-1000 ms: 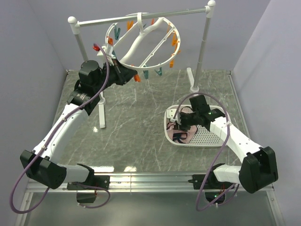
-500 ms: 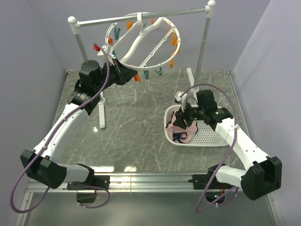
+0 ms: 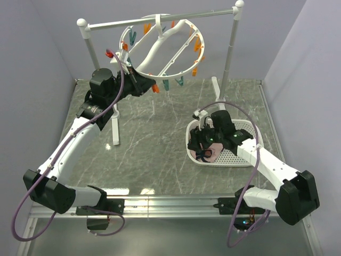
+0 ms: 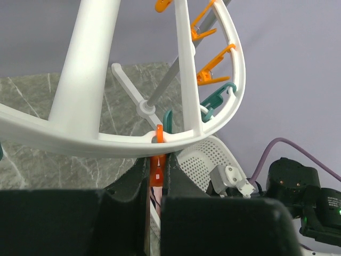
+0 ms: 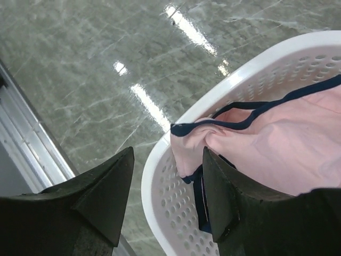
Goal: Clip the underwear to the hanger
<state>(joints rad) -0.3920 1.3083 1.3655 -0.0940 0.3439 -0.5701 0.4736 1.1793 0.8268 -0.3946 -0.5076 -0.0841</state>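
Note:
The underwear (image 5: 277, 144), pale pink with navy edging, lies bunched in the white perforated basket (image 5: 154, 181) at its left end; in the top view only a bit of pink (image 3: 212, 156) shows under my right arm. My right gripper (image 5: 168, 154) is open, its jaws astride the basket's rim and the underwear's folded corner; in the top view it (image 3: 201, 145) hangs over the basket's left edge. The round white hanger (image 3: 160, 50) hangs tilted from the rail. My left gripper (image 4: 155, 162) is shut on an orange clip (image 4: 156, 173) under the hanger's ring (image 4: 106, 141), also in the top view (image 3: 148, 85).
The white rail stand (image 3: 230, 53) with two poles and feet stands at the back. The basket (image 3: 237, 154) sits at the right of the green marble table. Several orange and teal clips (image 3: 197, 50) dangle round the ring. A metal rail runs along the near edge.
My right gripper swung back toward the basket's back rim, then came forward and left over the underwear at the basket's left rim. The left arm and hanger have not moved.

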